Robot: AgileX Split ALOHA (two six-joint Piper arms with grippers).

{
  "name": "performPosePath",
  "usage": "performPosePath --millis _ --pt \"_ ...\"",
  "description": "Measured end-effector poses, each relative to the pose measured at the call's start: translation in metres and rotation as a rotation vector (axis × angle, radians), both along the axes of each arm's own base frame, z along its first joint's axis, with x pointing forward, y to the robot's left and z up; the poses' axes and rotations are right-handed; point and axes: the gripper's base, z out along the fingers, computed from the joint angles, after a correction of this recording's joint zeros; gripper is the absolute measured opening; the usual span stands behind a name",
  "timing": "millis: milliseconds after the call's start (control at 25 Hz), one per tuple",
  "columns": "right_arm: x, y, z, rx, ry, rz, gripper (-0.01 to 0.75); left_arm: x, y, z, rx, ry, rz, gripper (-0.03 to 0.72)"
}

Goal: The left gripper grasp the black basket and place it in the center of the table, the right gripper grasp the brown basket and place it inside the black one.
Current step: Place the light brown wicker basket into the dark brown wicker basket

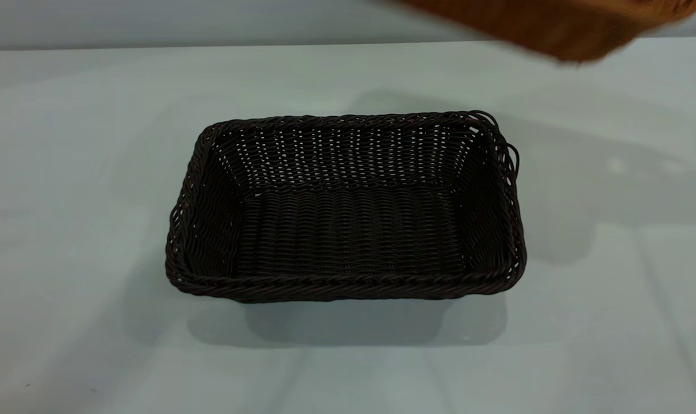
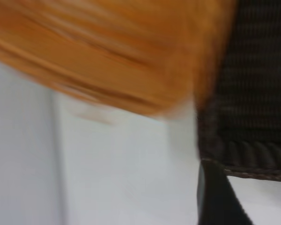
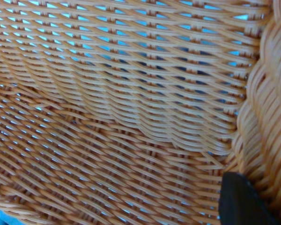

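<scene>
Black basket (image 1: 348,207) sits mid-counter (image 1: 83,172), step 1 apparently done. Right pincer (image 3: 243,201) carries brown basket (image 1: 560,26) aloft, grip closure unclear; left pincer (image 2: 220,197) high above table, clear of black basket, opening unclear. Next: lower brown basket squarely inside.

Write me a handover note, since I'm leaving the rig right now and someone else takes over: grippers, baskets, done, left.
Left gripper: high above the table, clear of the black basket, holding nothing visible; open or shut unclear.
Right gripper: a fingertip lies at the brown basket's braided rim, apparently gripping it; the basket is raised above the table's far right.
Black basket: upright and empty mid-table.
Done: black basket placed.
Left: bring the brown basket over the black one, lower it inside, release.
</scene>
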Motion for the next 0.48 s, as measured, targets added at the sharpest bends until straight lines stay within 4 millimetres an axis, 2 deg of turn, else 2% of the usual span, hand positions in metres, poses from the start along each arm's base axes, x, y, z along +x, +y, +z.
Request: performPosePath --millis 120,280,480 --pt "-0.005 0.038 -0.011 -0.059 0.035 0.140 0.067 -0.016 0.010 0.031 -0.059 -0.095 0.001 0.307" --pt "-0.014 0.086 -0.028 -0.085 0.078 0.288 0.067 -0.028 0.018 0.051 -0.092 -0.155 0.002 0.306" --pt "-0.018 0.110 -0.053 -0.116 0.144 0.338 0.067 -0.034 0.023 0.056 -0.082 -0.167 0.003 0.306"
